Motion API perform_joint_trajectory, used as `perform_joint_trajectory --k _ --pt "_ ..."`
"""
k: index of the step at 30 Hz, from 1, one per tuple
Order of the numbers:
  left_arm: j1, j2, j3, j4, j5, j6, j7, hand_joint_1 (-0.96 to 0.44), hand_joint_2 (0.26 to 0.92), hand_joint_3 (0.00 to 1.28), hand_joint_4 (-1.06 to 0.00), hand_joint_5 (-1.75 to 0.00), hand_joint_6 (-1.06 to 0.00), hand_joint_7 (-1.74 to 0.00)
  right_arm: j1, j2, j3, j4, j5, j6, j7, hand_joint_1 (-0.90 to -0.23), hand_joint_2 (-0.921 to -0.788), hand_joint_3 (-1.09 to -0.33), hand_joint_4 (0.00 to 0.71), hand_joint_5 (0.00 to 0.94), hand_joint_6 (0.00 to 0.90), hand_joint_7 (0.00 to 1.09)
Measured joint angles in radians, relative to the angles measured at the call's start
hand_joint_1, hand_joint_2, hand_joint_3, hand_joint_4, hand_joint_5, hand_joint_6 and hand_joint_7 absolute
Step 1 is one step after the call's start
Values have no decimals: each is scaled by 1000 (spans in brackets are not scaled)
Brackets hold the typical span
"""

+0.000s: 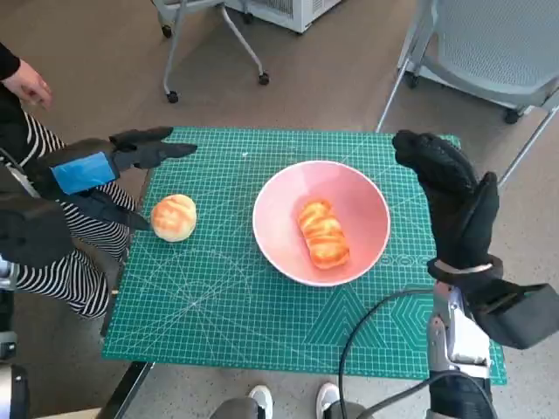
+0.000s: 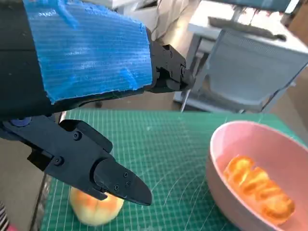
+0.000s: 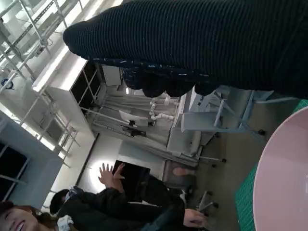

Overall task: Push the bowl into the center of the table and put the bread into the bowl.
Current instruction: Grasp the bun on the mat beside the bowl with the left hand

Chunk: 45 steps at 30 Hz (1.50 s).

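- The pink bowl [image 1: 320, 223] stands on the green cutting mat [image 1: 227, 297] that covers the table, a little toward the mat's right edge from its middle, well clear of every edge
- An oblong bread roll [image 1: 324, 234], golden with paler stripes, lies inside the bowl on its bottom; the left wrist view shows it [image 2: 260, 192] resting against the inner wall
- A second piece, a round bun [image 1: 174, 216], sits on the mat near its left edge, apart from the bowl; in the left wrist view it [image 2: 96, 208] is partly hidden behind a black finger
- The left hand [image 1: 105, 170], blue tape across its back, hovers over the mat's left edge near the far left corner; its fingers are spread apart with nothing between them, one reaching over the mat above the bun, another pointing down just beside the bun; I cannot tell whether that one touches it
- The right hand [image 1: 450, 188] in the knitted glove is raised over the mat's right edge, just beside the bowl's rim, fingers loosely extended and grasping nothing
- A person in striped trousers [image 1: 52, 253] sits off the table's left edge, a bare hand [image 1: 28, 85] showing near the picture's far left
- Wheeled chairs [image 1: 489, 52] stand on the floor beyond the far edge
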Motion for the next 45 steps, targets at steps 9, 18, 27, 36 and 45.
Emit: perform_joint_trajectory --k 9,18,27,36,45 --pt "-2 -34 -69 66 80 29 19 -298 769 0 -90 -1 -238 -75 -2 0 2 0 4 5 13 -681 -921 -739 201 0 74 570" --pt "-29 -72 -136 145 165 55 57 -162 766 1 -89 0 -247 -43 -1 -10 -1 -4 6 6 20 -681 -921 -737 202 1 71 577" --pt "-105 -130 -218 334 272 57 138 -98 774 4 -119 -9 -264 -22 3 -20 -2 -18 6 11 20 -677 -921 -736 203 1 71 581" --pt "-156 -184 -273 499 332 28 225 -72 782 5 -212 -14 -323 -21 15 -24 -4 -30 5 21 18 -674 -921 -735 207 3 71 582" --pt "-205 -208 -339 586 416 28 358 16 845 12 -477 -18 -541 -46 19 -24 -4 -46 -2 28 7 -677 -921 -736 211 4 72 583"
